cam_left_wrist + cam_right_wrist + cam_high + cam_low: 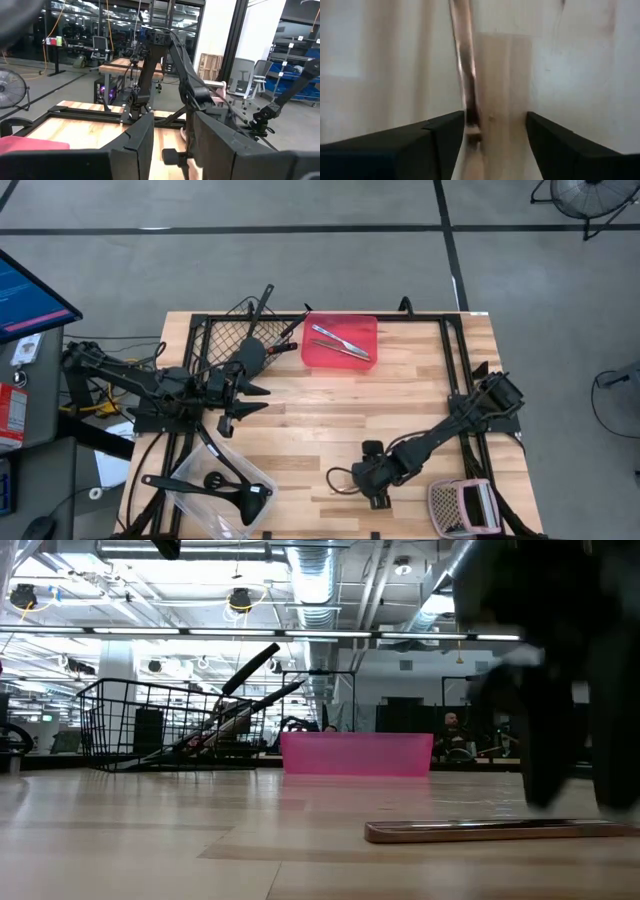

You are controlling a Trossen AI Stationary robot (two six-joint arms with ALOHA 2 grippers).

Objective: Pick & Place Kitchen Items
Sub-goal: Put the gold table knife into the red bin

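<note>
A slim copper stick (500, 830) lies flat on the table near its front edge, also in the right wrist view (464, 70). My right gripper (495, 125) hangs open just above it, slanting down. One finger stands on each side of the stick's near end (375, 490). Silver metal pieces (340, 342) lie in the red tray (362, 328). Black utensils (255, 330) stick out of the wire basket (225, 335), and more of them (225, 488) lie in the clear tub (262, 480). My left gripper (250, 402) waits open and level over the table's left part, holding nothing (172, 145).
A pinkish mesh item with a white part (462, 508) sits at the near right corner, close to my right arm. Bare wood (330, 420) lies between the two grippers. The basket and the tray stand along the far edge, and the tub at the near left corner.
</note>
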